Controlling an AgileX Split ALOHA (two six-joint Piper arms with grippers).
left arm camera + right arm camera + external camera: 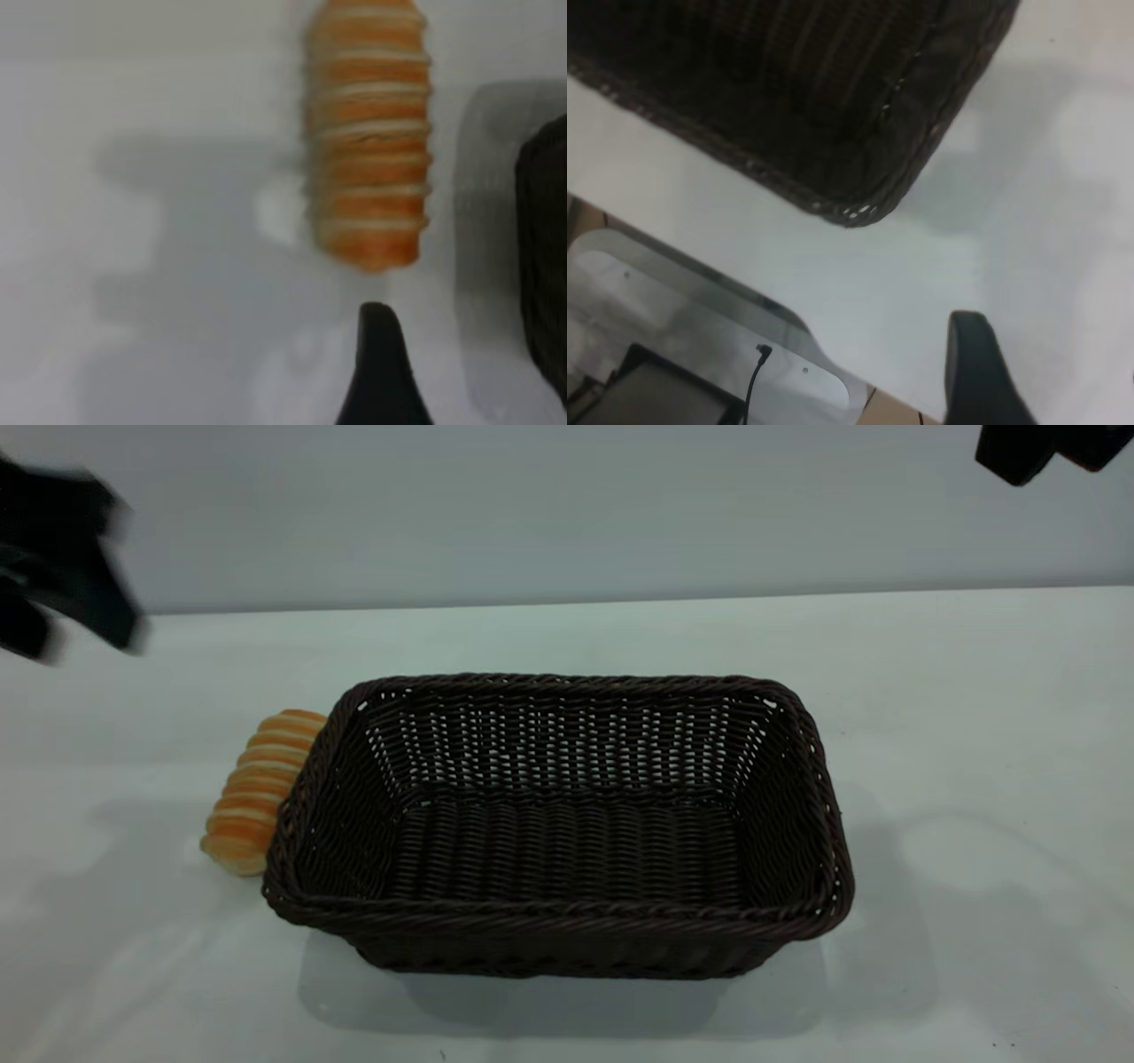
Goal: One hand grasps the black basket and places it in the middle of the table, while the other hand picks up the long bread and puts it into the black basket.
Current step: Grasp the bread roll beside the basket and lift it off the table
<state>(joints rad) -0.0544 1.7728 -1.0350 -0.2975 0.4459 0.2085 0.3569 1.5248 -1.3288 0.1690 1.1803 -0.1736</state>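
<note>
The black basket [567,930] stands empty in the middle of the white table [974,735]. The long bread [257,788] lies striped side up beside the basket's left end. My left gripper [71,633] hangs above the table's far left, clear of the bread, open and empty. In the left wrist view one fingertip [381,354] shows just short of the bread [368,133], with the basket's edge [545,266] beside it. My right gripper [1054,460] is raised at the top right, open and empty. In the right wrist view one fingertip [970,354] shows off the basket's corner [833,106].
The right wrist view shows the table's edge with a grey metal bracket [700,301] and a dark device with a cable [656,390] beyond it. A plain wall [567,514] runs behind the table.
</note>
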